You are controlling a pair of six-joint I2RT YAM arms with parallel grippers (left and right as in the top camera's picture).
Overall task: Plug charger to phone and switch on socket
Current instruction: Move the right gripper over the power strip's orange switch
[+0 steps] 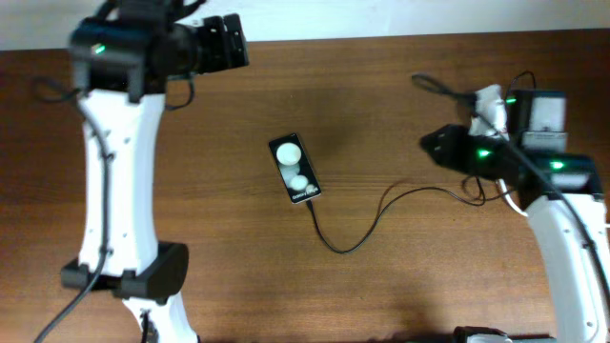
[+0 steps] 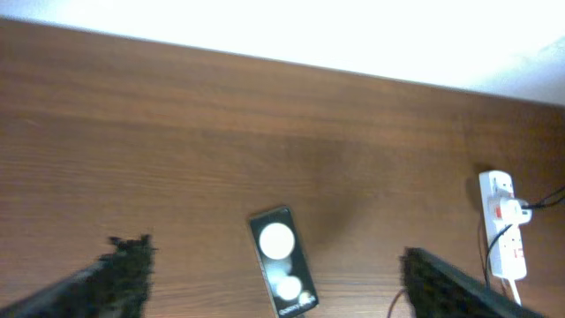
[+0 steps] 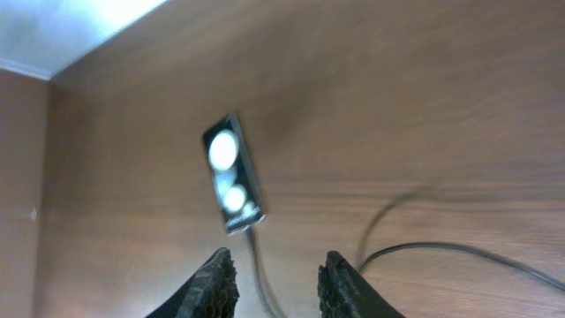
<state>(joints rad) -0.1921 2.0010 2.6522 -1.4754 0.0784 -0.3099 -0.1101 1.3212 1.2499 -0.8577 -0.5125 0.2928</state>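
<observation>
Left hand (image 1: 236, 42): raised off the surface (image 1: 400, 295), well to the upper left of the phone (image 1: 295, 170). Fingers (image 2: 128, 265) spread wide, nothing between them. In its wrist view the phone shows through the gap, lying flat below.

Right hand (image 3: 275, 276): well to the right of the phone, pointed toward it. Its fingers (image 3: 216, 284) stand apart with a clear gap and grip nothing. A blurred length of cable crosses the surface under that gap; no contact that I can make out.

Phone notes: flat on the brown wood surface, screen up, set slightly askew. Two white round reflections on the glass, small white text at one short end.

Charger (image 1: 345, 246): thin black cable lying on the surface. One end meets the text end of the phone. Cannot tell whether the tip is seated in the port, as it is too small and blurred. From the phone it runs away, hooks round in a loop, climbs back, then trails right toward the right arm (image 1: 562, 219).

Socket (image 2: 503, 225): white strip with red marks, far to the right of the phone, near the surface's back edge. A white plug (image 2: 508, 210) sits in it, with a thin black cable leaving it. From overhead the strip is mostly hidden under the right arm. Switch position: cannot tell.
</observation>
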